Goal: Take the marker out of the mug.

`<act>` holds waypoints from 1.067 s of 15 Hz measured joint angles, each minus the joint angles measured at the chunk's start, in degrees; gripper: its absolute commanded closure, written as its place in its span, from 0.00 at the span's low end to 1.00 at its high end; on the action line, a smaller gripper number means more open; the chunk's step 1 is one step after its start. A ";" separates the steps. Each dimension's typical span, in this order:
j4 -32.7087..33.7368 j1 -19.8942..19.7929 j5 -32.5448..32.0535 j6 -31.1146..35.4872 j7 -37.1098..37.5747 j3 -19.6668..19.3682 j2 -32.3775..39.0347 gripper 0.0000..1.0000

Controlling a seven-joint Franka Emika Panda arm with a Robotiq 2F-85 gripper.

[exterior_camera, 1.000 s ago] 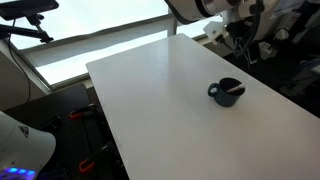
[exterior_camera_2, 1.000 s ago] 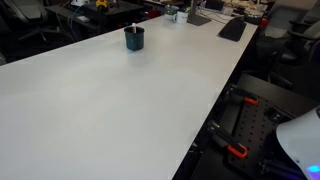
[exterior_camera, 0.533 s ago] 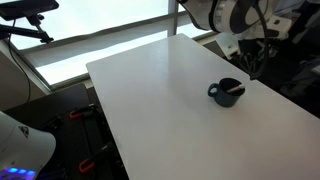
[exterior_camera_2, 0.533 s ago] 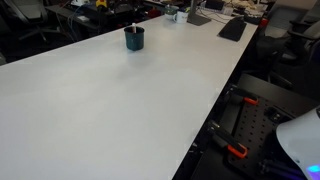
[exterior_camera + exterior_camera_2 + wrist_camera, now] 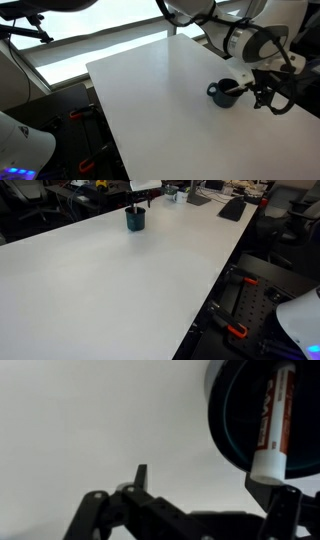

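The large white rectangular tabletop (image 5: 150, 100) fills most of both exterior views (image 5: 120, 290), and in the wrist view it is the pale plain surface (image 5: 100, 420) behind everything. My white arm (image 5: 248, 42) comes in from the top of an exterior view and bends down over the far side of the tabletop, close to its edge.

My black end effector (image 5: 270, 97) hangs just beside the mug, on the side toward the edge of the tabletop, and does not touch it. In the wrist view the end effector (image 5: 190, 520) enters from the bottom. Its two dark fingers (image 5: 285, 508) stand wide apart and there is only bare tabletop between them. It is spread fully, as far as I can see, and it grips nothing.

The small squat dark blue-grey round mug (image 5: 218, 94) stands upright on the tabletop, alone and well apart from the near edges (image 5: 134, 220). In the wrist view I look down into it from above. Its dark rim and inner wall (image 5: 232, 430) are in the upper right corner, cut by the border of the view, above one of my fingers.

The thin short marker (image 5: 272, 422) is inside the mug. Here it shows a red printed body and a white end, and it leans against the inner wall. In both exterior views it sticks out a little above the rim (image 5: 234, 90) (image 5: 136, 207).
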 measured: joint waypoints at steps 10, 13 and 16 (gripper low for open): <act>1.30 1.05 0.00 -1.37 -0.10 -0.10 -0.07 0.00; 1.31 2.28 -0.04 0.99 -0.10 -0.20 -0.89 0.00; 0.98 3.78 -0.08 1.52 -0.10 -0.72 -2.23 0.00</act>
